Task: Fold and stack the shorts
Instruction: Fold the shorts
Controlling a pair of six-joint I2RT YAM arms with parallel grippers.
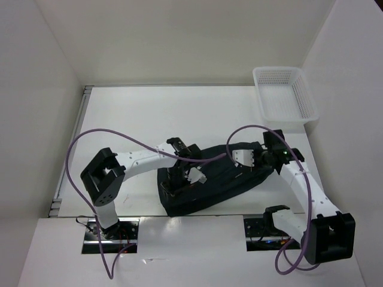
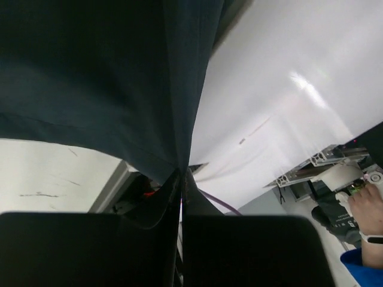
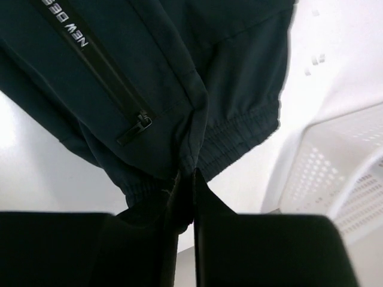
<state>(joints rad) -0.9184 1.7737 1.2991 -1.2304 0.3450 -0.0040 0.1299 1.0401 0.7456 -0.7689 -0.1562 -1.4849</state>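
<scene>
the shorts (image 1: 206, 182) are seen in the overhead view held up by both grippers over the white table (image 1: 131, 119), close to its near edge and between the two arms. the dark fabric is widest at the left and is drawn out toward the right, where it narrows to a raised end. the left gripper (image 1: 178, 181) is pointed down onto the left part of the fabric. the right gripper (image 1: 244, 159) is set at the narrow right end.

in the left wrist view the fingers (image 2: 90, 248) are closed, and a fold of the dark cloth is pinched at their tips. from that pinch the cloth is fanned out upward across the picture. a person's hand (image 2: 366, 209) with a blue sleeve is seen at the lower right corner of that view, well apart from the cloth.

in the right wrist view the jaws are brought almost together, and the gathered elastic band (image 3: 239, 140) of the shorts is caught between their tips. a zip (image 3: 108, 81) is shown on the fabric above the pinch, with pale lettering (image 3: 69, 21) printed beside it.

the white mesh basket (image 1: 282, 92) is placed at the far right corner of the table, well apart from the shorts. purple cables (image 1: 78, 155) are looped from both arms.
</scene>
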